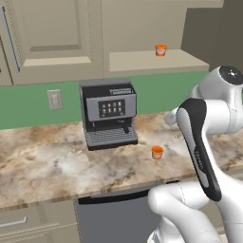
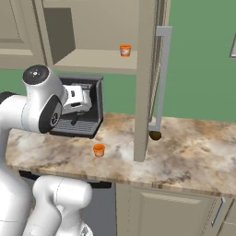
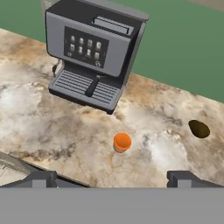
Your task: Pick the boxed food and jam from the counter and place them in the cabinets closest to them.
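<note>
Standing on the counter (image 1: 42,161) in front of the coffee machine (image 1: 109,114) is one small orange jam jar (image 1: 157,152), upright and alone on the marbled stone, a little to the right of the machine's drip tray and nearer the counter's front edge. In the hand view the same jar (image 3: 122,142) sits below the machine (image 3: 94,52), and the gripper (image 3: 111,178) hovers above it, its two dark fingertips (image 3: 41,178) spread wide apart with nothing between them. A second jar alike (image 1: 161,50) stands on the pale shelf of the open wall cabinet (image 1: 152,61) up and to the right of the machine; the right base view shows it (image 2: 125,50) near the back of that shelf. A small dark oval object (image 3: 199,128) lies on the counter well right of the jar; in the right base view it (image 2: 156,135) lies just beside the foot of the cabinet's open door (image 2: 144,83). No reddish-brown carton can be picked out.
</note>
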